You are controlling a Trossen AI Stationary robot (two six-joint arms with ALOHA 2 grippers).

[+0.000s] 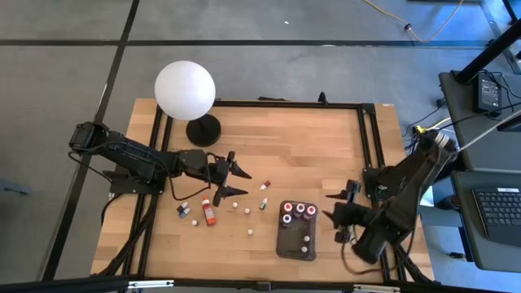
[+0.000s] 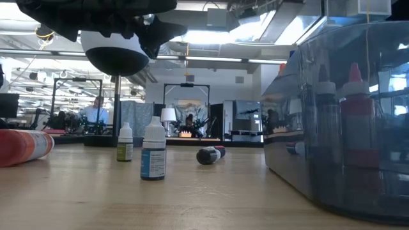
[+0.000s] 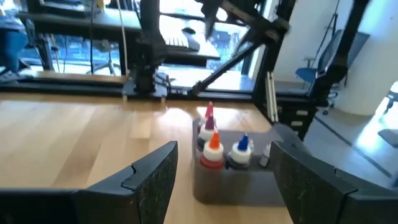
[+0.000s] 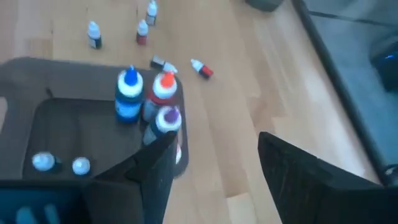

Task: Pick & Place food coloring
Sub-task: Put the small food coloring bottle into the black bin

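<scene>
While both arms hover with fingers spread and empty, the white globe lamp stands at the table's back; the grey tray holds several dropper bottles — left gripper above loose bottles, right gripper just beside the tray.

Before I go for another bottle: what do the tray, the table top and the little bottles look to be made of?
Tray: looks like dark grey moulded plastic, glossy and see-through, with rounded corners. Table top: light wooden planks with visible seams, satin sheen. Food coloring bottles: probably plastic, with printed labels and white caps; the orange one lies on its side. The material is a guess from looks only.
</scene>
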